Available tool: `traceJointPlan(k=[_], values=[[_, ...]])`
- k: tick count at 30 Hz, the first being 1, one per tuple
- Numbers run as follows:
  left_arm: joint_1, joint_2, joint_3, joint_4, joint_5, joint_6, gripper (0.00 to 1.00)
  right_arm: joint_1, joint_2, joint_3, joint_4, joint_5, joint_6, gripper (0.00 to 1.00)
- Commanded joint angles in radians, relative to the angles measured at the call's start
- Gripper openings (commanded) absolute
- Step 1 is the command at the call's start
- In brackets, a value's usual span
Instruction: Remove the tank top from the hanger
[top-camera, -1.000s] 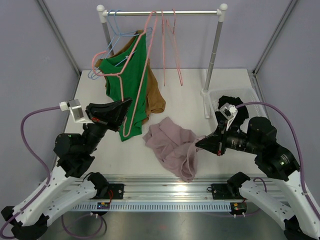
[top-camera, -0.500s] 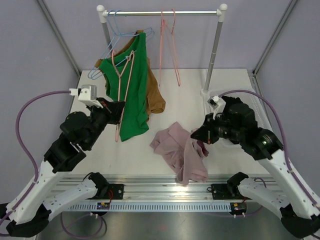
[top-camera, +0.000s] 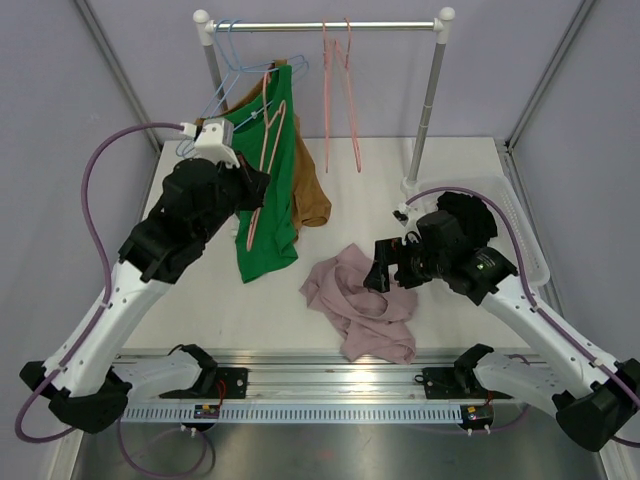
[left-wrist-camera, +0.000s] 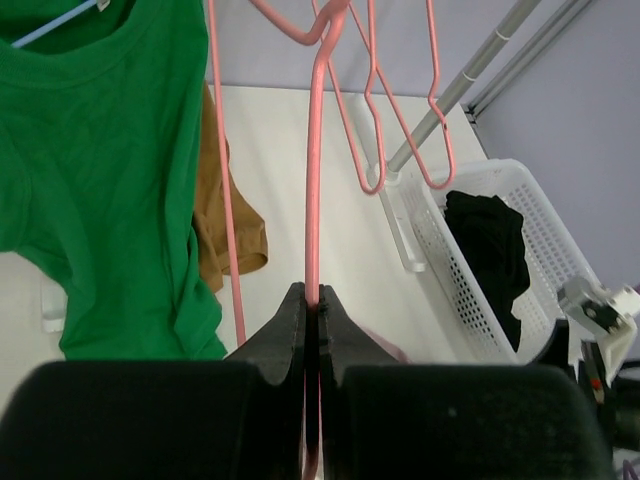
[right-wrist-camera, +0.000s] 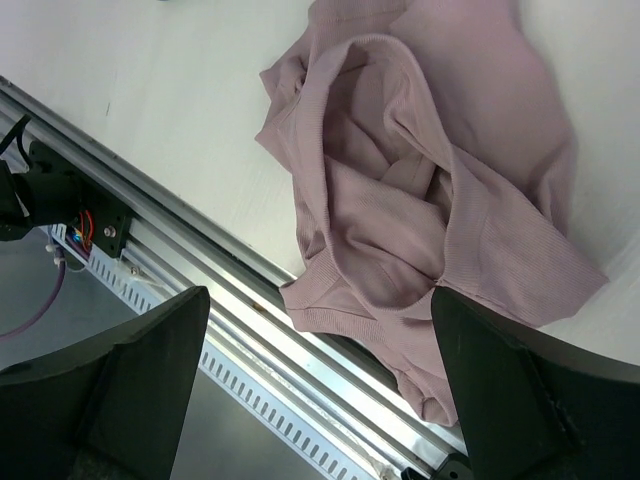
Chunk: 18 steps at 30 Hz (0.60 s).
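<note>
The mauve tank top (top-camera: 360, 305) lies crumpled on the table near the front edge, off any hanger; the right wrist view shows it from above (right-wrist-camera: 430, 180). My right gripper (top-camera: 385, 268) hovers over it, jaws wide open (right-wrist-camera: 320, 295) and touching nothing. A bare pink hanger (top-camera: 268, 130) hangs down in front of a green shirt. My left gripper (top-camera: 255, 192) is shut on the hanger's neck, and the left wrist view (left-wrist-camera: 312, 295) shows that pink hanger (left-wrist-camera: 312, 180) pinched between the fingers.
A green shirt (top-camera: 265, 200) on a blue hanger and a brown garment (top-camera: 312, 200) hang from the rack rail (top-camera: 325, 25). Two more pink hangers (top-camera: 340, 90) hang at its middle. A white basket (top-camera: 520, 225) with black clothes sits at the right. An aluminium rail (top-camera: 320, 375) runs along the front.
My right gripper opened and let the tank top drop onto the table. My left arm moved down and carried the pink hanger toward the rack.
</note>
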Motion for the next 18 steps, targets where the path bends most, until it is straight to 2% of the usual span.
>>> traceJointPlan(k=[1,9,18], values=[[0.035,0.091,0.142,0.06,0.115,0.002,0.0,0.009,-0.05,0.001,0.033,0.041,-0.011,1.0],[0.104,0.395,0.412,0.048,0.164,0.003,0.0,0.009,-0.161,-0.019,0.009,0.044,0.002,0.99],[0.169,0.64,0.679,0.105,0.174,-0.004,0.0,0.009,-0.228,-0.001,-0.008,0.028,0.004,0.99]])
